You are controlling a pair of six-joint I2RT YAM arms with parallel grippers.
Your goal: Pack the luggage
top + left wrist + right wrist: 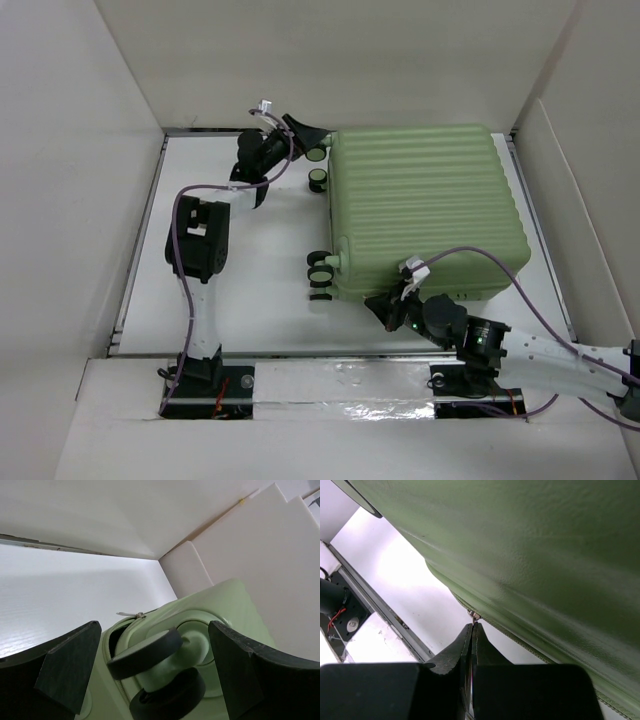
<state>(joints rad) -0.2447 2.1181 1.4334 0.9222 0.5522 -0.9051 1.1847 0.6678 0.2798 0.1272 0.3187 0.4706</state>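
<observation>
Bright, even light; soft, faint shadows.

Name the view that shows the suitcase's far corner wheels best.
Left wrist. The twin black wheels fill the frame close up, between the left gripper's open fingers, their green mount on the luggage clear. The top external view shows them small, partly behind that gripper. The right wrist view shows shell and zipper seam, not that corner.

no readable text, labels, brands or numbers on anything in view
</observation>
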